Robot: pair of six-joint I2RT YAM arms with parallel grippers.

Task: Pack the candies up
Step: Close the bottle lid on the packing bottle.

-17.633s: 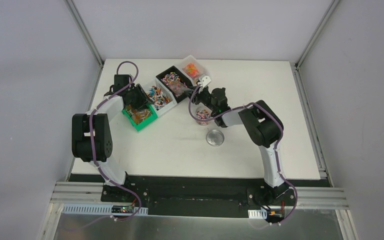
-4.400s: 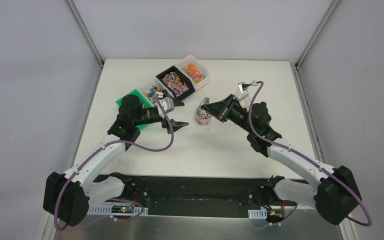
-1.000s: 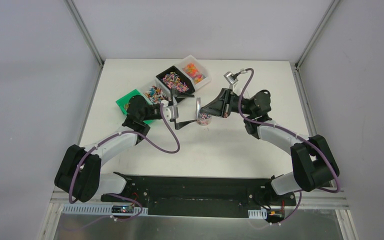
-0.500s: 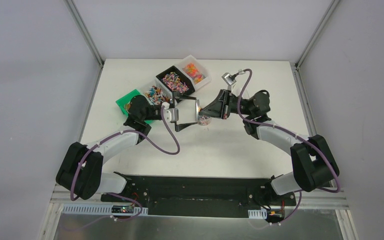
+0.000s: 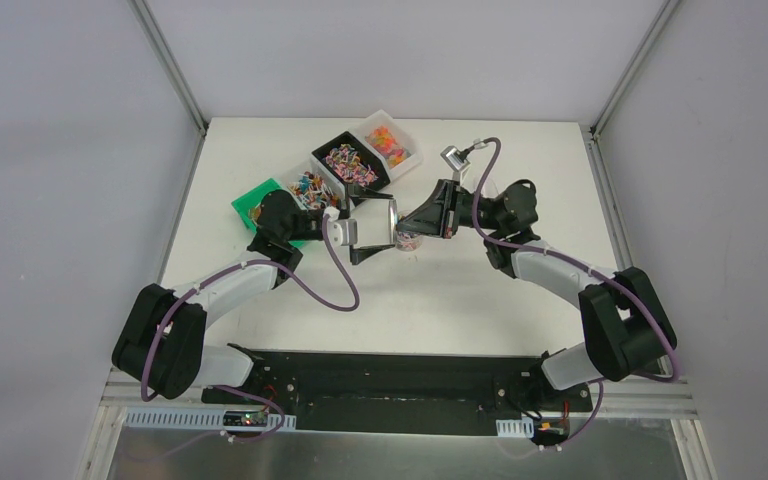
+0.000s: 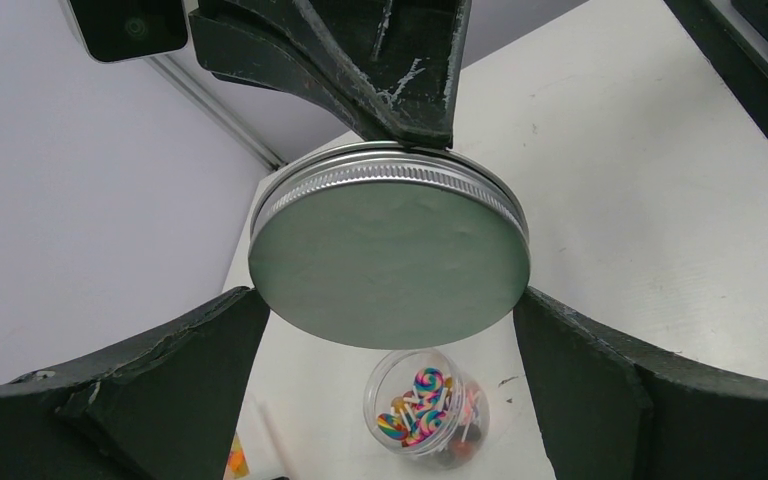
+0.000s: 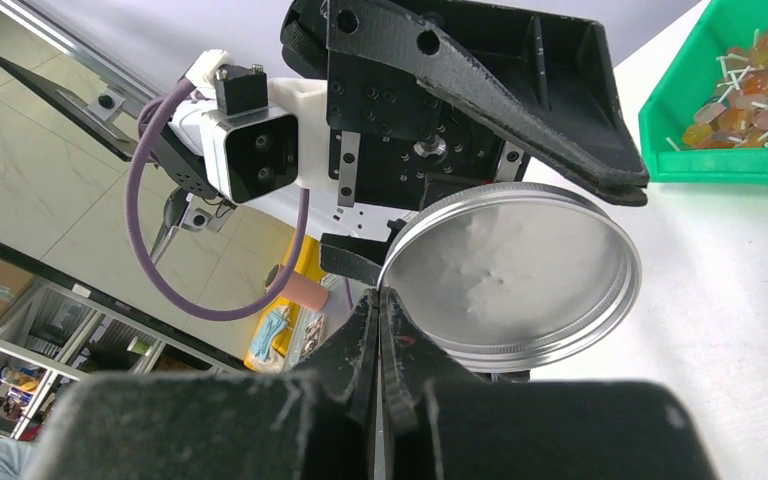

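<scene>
Now both arms reach inward: right gripper (image 7: 380, 296) pinches the lid (image 6: 390, 262), left gripper (image 6: 385, 300) gapes wide around it.

Right claw (image 7: 382, 296) on metal lid (image 7: 520, 265)

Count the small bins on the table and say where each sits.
4, in a diagonal row at the table's far left: the green bin nearest and partly hidden, then the near white bin, the black bin and the far white bin.
</scene>
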